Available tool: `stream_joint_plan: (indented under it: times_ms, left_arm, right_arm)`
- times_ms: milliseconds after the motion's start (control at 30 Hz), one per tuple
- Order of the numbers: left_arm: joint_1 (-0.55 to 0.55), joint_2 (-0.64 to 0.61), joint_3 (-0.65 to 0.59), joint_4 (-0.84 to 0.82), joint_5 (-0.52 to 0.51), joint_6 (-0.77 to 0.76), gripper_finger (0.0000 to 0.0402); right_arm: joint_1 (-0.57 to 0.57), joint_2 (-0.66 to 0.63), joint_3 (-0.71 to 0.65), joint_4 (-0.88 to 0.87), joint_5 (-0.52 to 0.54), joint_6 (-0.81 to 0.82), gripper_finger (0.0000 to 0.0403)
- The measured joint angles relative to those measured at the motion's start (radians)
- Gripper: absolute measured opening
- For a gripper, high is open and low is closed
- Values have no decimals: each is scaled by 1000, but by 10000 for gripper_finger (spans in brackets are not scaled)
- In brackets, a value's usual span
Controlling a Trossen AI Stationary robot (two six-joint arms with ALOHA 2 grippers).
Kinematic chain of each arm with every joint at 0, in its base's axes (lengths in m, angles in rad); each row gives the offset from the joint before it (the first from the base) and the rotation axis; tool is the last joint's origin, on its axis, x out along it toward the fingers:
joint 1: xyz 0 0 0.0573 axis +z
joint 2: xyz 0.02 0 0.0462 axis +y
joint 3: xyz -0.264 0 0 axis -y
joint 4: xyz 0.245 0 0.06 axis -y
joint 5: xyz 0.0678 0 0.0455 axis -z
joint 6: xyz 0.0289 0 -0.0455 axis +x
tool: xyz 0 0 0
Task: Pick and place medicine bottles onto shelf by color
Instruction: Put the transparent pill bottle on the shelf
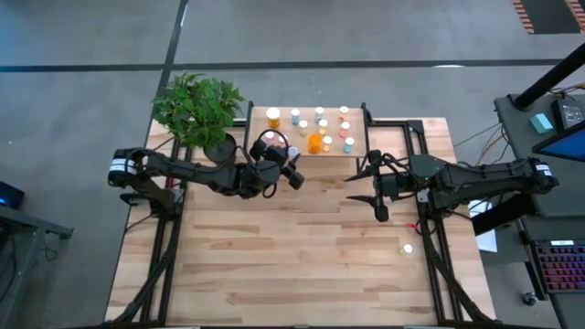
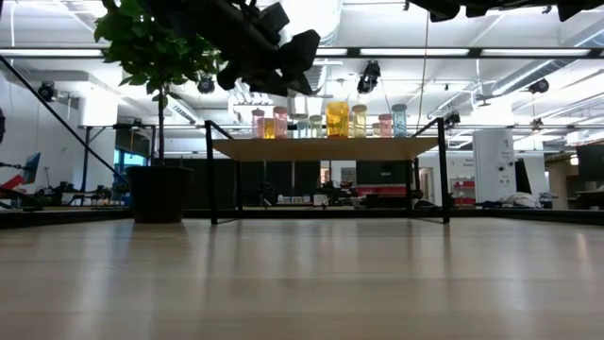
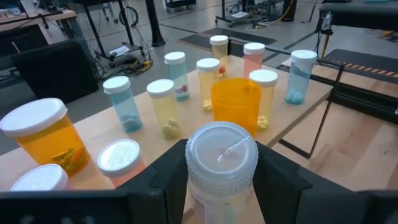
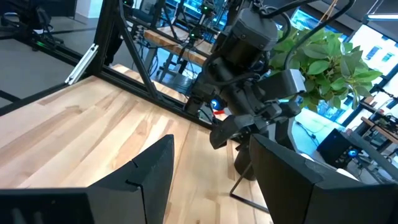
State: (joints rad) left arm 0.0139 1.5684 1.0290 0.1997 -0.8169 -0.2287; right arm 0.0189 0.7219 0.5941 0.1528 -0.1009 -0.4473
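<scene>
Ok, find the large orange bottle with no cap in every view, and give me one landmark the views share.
High view: the large orange bottle stands mid-shelf, right of the left gripper.
Low view: it is the tallest amber bottle at the middle of the shelf.
Left wrist view: centre, just beyond the clear-capped bottle in the fingers.
Right wrist view: not in it.
Shared landmark: the potted plant, seen in high, low and right wrist views.

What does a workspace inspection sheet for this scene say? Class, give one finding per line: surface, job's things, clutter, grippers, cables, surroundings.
Surface: wooden table, mostly bare.
Job's things: medicine bottles stand on the shelf; one bottle sits alone on the table.
Clutter: potted plant beside the shelf.
Grippers: left gripper shut on a clear bottle near the shelf; right gripper open, empty.
Cables: nothing seen on the table.
Surroundings: workshop benches, keyboard.
</scene>
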Motion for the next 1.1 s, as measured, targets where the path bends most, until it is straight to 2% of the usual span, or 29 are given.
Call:
stream_joint_plan:
  times_ms: [267,833,1100]
  left_arm:
    - [1,0,-7,2,0,-2,134]
    - [80,0,2,5,-3,-1,134]
    - [81,0,0,51,30,-29,134]
  right_arm:
    - [0,0,0,0,0,0,201]
    - [0,0,0,0,0,0,201]
    - [0,1,0,0,0,-2,201]
